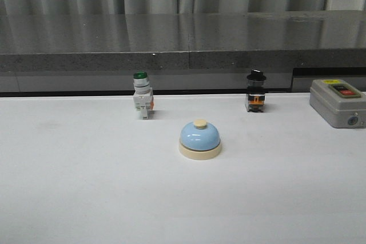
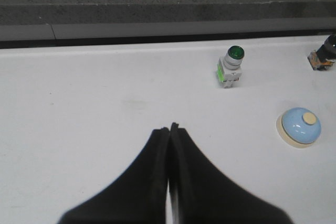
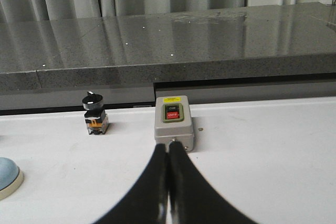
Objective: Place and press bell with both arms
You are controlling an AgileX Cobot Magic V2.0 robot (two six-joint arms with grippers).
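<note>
We see the bell (image 1: 199,139) upright on the white table (image 1: 86,187), between the green-capped switch (image 1: 142,95) and the black-capped switch (image 1: 255,91) but nearer the camera, touching neither. Our left gripper (image 2: 169,129) has its fingers pressed together, holding nothing; the bell (image 2: 299,126) sits well ahead and off to its right side. Our right gripper (image 3: 168,148) is also closed and empty, its tips just short of the grey on/off box (image 3: 174,122); the bell's edge (image 3: 8,174) shows far off to its left.
</note>
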